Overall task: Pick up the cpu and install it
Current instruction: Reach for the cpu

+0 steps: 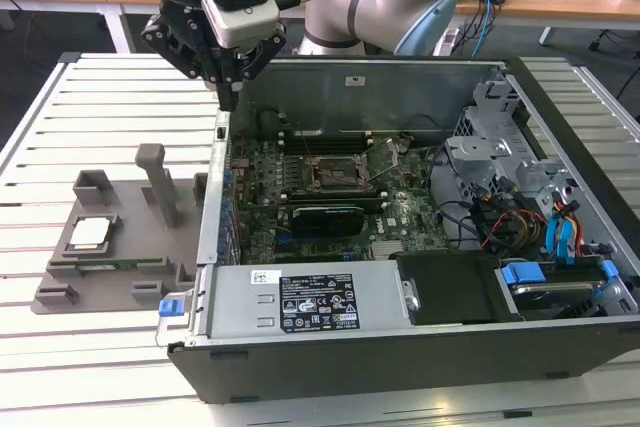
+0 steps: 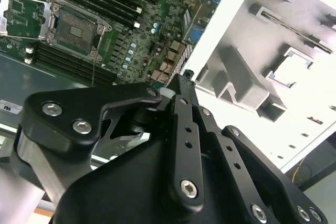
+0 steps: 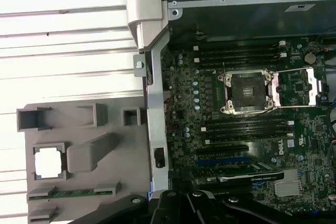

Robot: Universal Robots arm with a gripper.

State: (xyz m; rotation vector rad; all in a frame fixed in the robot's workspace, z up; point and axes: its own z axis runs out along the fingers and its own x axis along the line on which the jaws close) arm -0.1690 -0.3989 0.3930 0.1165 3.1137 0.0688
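The cpu (image 1: 90,234) is a small silver-grey square chip lying flat in a pocket of the grey fixture (image 1: 60,292) at the exterior view's left, outside the computer case. In the first wrist view the cpu (image 3: 48,162) looks pale in its frame. My gripper (image 1: 228,97) hangs high over the case's left wall, well away from the chip, its fingers (image 2: 182,108) drawn together on nothing. The dark square socket (image 1: 335,175) lies open on the motherboard; both wrist views show the socket (image 3: 247,92) (image 2: 76,27) with its metal frame lifted.
The open computer case (image 1: 300,367) fills the middle and the exterior view's right, with a power supply (image 1: 310,302) along the front and drive bays and cables (image 1: 520,217). A tall grey post (image 1: 160,182) rises from the fixture. A slatted white table (image 1: 110,87) lies underneath.
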